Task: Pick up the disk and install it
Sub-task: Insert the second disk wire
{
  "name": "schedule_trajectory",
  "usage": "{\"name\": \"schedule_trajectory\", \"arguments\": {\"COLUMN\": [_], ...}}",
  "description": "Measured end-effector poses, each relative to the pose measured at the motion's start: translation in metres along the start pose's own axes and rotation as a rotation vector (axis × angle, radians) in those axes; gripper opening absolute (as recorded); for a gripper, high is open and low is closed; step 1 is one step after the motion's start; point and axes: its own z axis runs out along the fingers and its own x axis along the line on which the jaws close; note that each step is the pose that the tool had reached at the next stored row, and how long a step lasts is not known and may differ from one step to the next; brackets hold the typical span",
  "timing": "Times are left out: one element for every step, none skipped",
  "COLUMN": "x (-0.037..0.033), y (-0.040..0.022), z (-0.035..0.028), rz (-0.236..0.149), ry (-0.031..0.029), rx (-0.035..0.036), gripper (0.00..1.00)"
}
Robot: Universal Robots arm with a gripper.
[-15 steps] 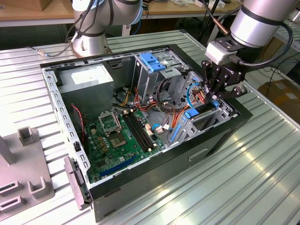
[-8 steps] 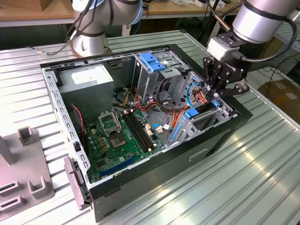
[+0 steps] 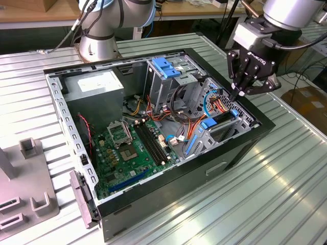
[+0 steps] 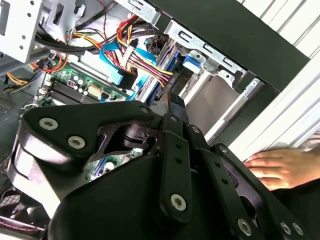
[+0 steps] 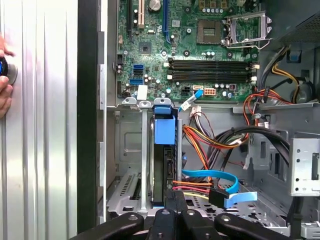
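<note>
Now the jaws [image 3: 239, 95] sit pinched together, gripping nothing — tips right over the disk [image 5: 164, 165]. Disk stands edge-up in its bay, just beneath.

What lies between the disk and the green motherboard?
In the first wrist view, the bay's grey metal edge separates the disk, standing edge-on in its bay, from the motherboard.

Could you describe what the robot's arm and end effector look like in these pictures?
In the exterior view the arm has silver-grey rounded joints with light blue rings and a black cable running along it. A pale grey wrist block carries the end effector, which is black, made of bolted link plates with white lettering. In the second wrist view its links show round silver screw heads.
</note>
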Motion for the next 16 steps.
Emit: {"name": "schedule_trajectory", "arguments": {"x": [-0.0007,-0.0019,-0.0049,-0.0094,-0.0156,-0.0201,-0.0231,-0.0254,-0.0273,-0.0286,-0.0298,-0.0315,-0.0325,-0.0344,-0.0356,-0.0359], "y": [0.0000,-0.0001,-0.0001,-0.0001,0.0000,0.0001,0.0003,0.0005,0.0005,0.0005,0.0005,0.0004,0.0004,0.0007,0.0007,0.0009], "z": [-0.0006,-0.0009,-0.0010,-0.0011,-0.0011,-0.0011,-0.0012,-0.0012,-0.0017,-0.0021,-0.0023,-0.0025,-0.0025,-0.0025,-0.0022,-0.0017], "rz": [0.000,0.000,0.000,0.000,0.000,0.000,0.000,0.000,0.000,0.000,0.000,0.000,0.000,0.000,0.000,0.000], "ry": [-0.0003,0.0000,-0.0001,0.0000,0.0000,-0.0001,0.0000,0.0000,-0.0001,0.0000,0.0001,-0.0001,-0.0002,0.0004,0.0004,0.0004], "rx": [-0.0001,-0.0003,-0.0004,-0.0005,-0.0007,-0.0015,-0.0047,-0.0078,-0.0102,-0.0111,-0.0116,-0.0122,-0.0125,-0.0127,-0.0126,-0.0127], "gripper": [0.10,0.10,0.10,0.10,0.10,0.10,0.10,0.10,0.10,0.10,0.10,0.10,0.10,0.10,0.10,0.10]}}
